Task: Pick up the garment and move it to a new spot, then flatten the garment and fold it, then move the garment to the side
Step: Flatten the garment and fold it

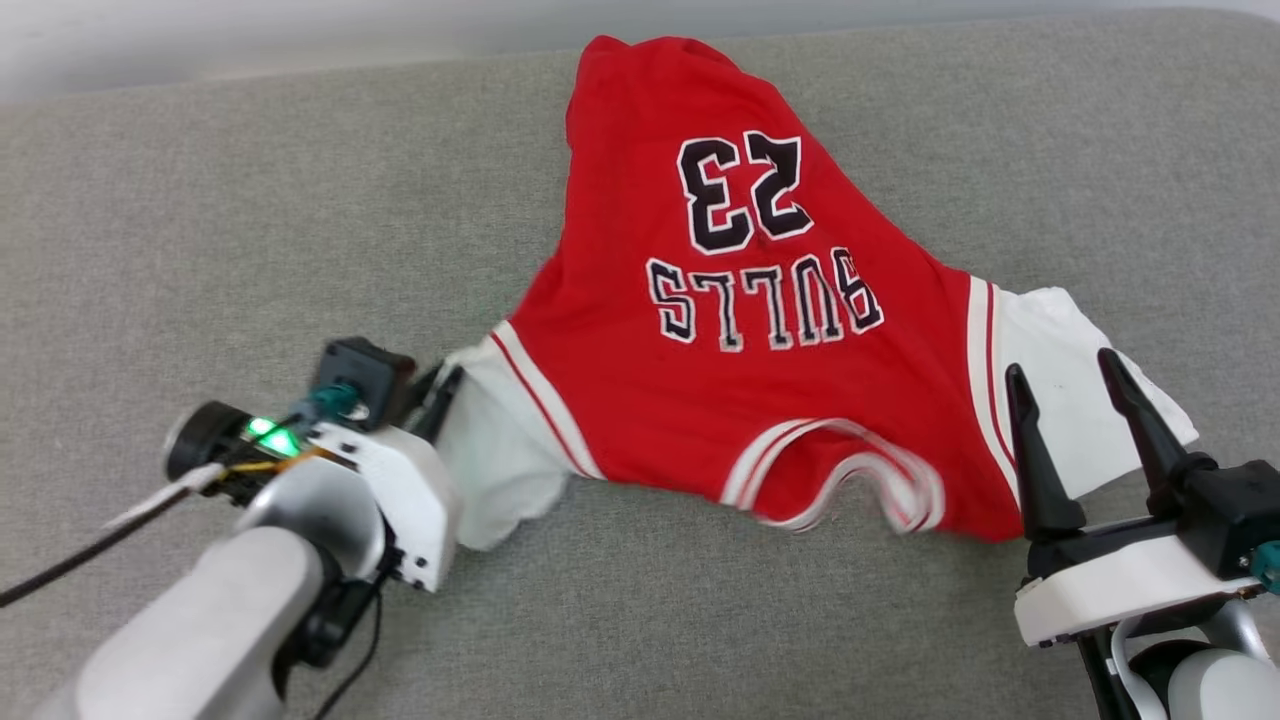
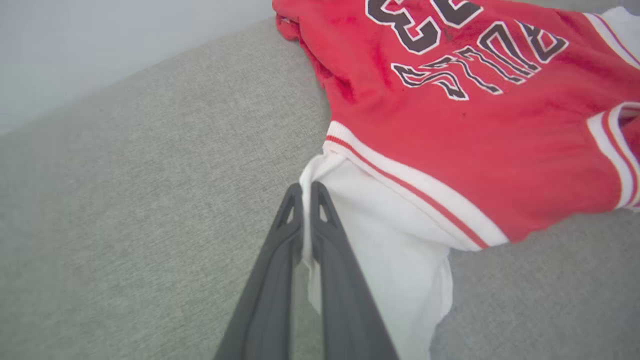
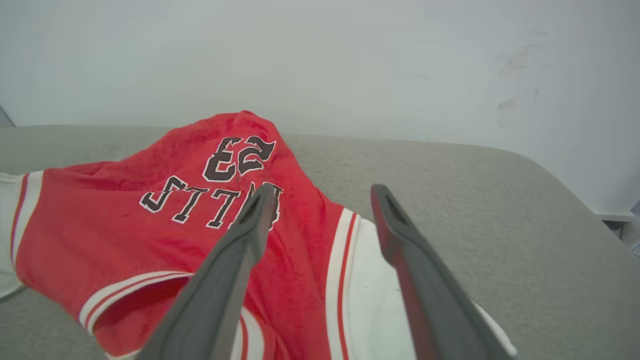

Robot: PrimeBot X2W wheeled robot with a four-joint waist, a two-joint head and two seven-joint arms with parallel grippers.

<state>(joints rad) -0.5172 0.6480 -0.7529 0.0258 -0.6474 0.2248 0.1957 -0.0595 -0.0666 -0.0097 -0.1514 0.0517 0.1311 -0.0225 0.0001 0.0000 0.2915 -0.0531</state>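
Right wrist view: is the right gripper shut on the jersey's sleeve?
No, the right gripper has its fingers spread wide, leaving the sleeve of the jersey unpinched.

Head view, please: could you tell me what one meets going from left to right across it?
Left gripper → white sleeve pinched in it → red garment body → right gripper, open.

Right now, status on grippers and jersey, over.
Left gripper shut on garment, white sleeve. Right gripper open at other sleeve. Garment rumpled, print up. Nothing blocking.
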